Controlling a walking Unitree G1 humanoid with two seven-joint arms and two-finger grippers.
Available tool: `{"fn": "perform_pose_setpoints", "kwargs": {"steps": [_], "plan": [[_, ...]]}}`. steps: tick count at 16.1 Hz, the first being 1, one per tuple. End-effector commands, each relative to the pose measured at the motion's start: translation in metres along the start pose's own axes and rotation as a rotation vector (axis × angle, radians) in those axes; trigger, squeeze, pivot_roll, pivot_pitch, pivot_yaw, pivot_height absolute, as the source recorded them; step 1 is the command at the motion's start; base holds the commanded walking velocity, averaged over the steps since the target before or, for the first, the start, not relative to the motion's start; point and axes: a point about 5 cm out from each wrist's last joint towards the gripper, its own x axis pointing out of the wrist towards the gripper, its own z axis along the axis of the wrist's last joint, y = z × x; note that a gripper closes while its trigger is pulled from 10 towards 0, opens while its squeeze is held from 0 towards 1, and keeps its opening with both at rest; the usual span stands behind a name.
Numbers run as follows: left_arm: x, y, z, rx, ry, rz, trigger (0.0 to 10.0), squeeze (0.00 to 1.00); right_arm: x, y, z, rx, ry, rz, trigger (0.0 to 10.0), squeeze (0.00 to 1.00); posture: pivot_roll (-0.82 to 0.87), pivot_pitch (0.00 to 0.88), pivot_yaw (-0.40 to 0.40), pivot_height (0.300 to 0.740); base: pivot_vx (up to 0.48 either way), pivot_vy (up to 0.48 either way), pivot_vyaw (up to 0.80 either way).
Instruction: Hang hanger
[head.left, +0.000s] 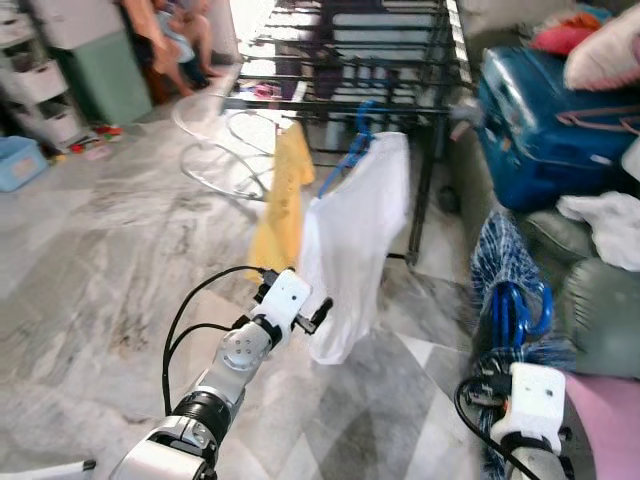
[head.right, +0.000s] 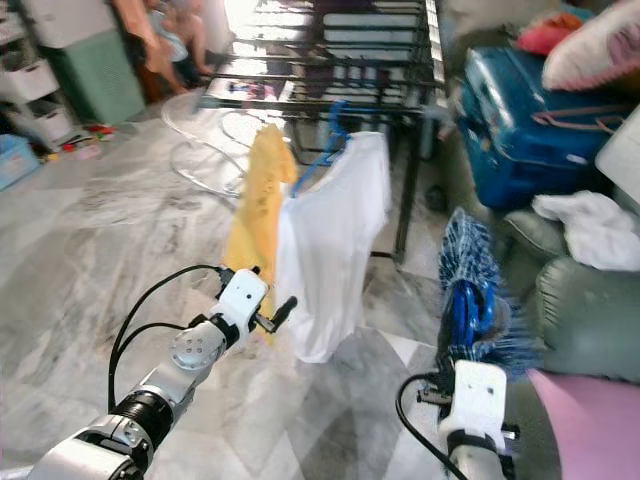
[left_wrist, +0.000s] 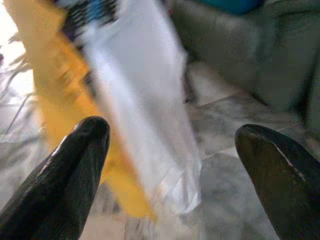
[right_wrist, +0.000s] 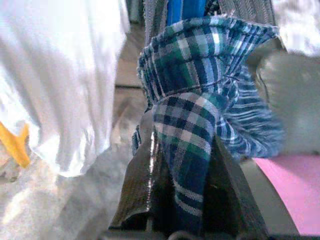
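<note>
A black metal drying rack (head.left: 350, 60) stands ahead. From its front rail hang a yellow garment (head.left: 280, 200) and a white shirt (head.left: 355, 240) on a blue hanger (head.left: 350, 155). My left gripper (head.left: 318, 312) is stretched out low, just short of the white shirt's lower hem, with its fingers (left_wrist: 75, 165) wide apart and nothing between them. My right gripper (right_wrist: 185, 150) is shut on the cloth of a blue plaid shirt, with a second blue hanger (head.left: 515, 310) beyond its fingers. It holds this upright at the right, apart from the rack.
A blue suitcase (head.left: 540, 110), a grey sofa (head.left: 600, 300) with white cloth (head.left: 605, 220) and pillows lie on the right. A person (head.left: 170, 40) sits at the far left near storage drawers (head.left: 40, 90) and a blue bin (head.left: 20, 160). Marble floor (head.left: 110, 260) spreads on the left.
</note>
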Motion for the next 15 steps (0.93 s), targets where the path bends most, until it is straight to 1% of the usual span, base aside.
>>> {"fn": "perform_pose_setpoints", "kwargs": {"steps": [1,3,4,6,7,9,11,13,14,15], "plan": [[-0.002,0.006,-0.005,-0.02,0.023,0.033,10.0,0.0,0.003,0.007,0.005,0.005,-0.016,0.02,10.0,0.0,0.02,0.0,-0.014,0.74,0.0,0.48,0.0],[-0.002,0.001,-0.005,-0.019,0.018,0.016,10.0,0.0,0.004,0.011,0.004,0.0,-0.016,0.045,10.0,0.0,0.02,0.0,-0.015,0.74,0.0,0.48,0.0],[-0.002,-0.004,-0.004,-0.025,0.011,-0.006,10.0,0.0,0.006,0.017,0.006,-0.011,-0.021,0.069,10.0,0.0,0.02,0.0,-0.018,0.74,0.0,0.48,0.0],[0.0,-0.005,-0.003,-0.026,0.01,-0.011,10.0,0.0,0.007,0.02,0.006,-0.013,-0.025,0.076,10.0,0.0,0.02,0.0,-0.015,0.74,0.0,0.48,0.0],[0.001,-0.007,-0.002,-0.036,0.021,-0.05,10.0,0.0,0.008,0.02,0.006,-0.013,-0.024,0.077,10.0,0.0,0.02,0.0,-0.012,0.74,0.0,0.48,0.0],[0.001,-0.005,-0.002,-0.012,0.02,-0.035,10.0,0.0,0.009,0.019,0.0,-0.019,-0.001,0.073,10.0,0.0,0.03,0.0,-0.007,0.74,0.0,0.48,0.0],[0.001,-0.004,-0.001,-0.004,0.018,-0.034,10.0,0.0,0.009,0.019,0.0,-0.018,0.001,0.074,10.0,0.0,0.03,0.0,-0.005,0.74,0.0,0.48,0.0],[0.001,-0.005,-0.003,-0.012,0.038,-0.047,10.0,0.0,0.009,0.021,-0.002,-0.017,0.006,0.076,10.0,0.0,0.03,0.0,-0.005,0.74,0.0,0.48,0.0],[0.0,-0.005,-0.003,-0.017,0.029,-0.044,10.0,0.0,0.01,0.022,-0.004,-0.025,0.011,0.084,10.0,0.0,0.02,0.0,-0.007,0.74,0.0,0.48,0.0],[0.0,-0.006,-0.002,0.0,0.017,-0.034,10.0,0.0,0.011,0.02,-0.007,-0.026,0.02,0.082,10.0,0.0,0.02,0.0,-0.012,0.74,0.0,0.0,0.0]]}}
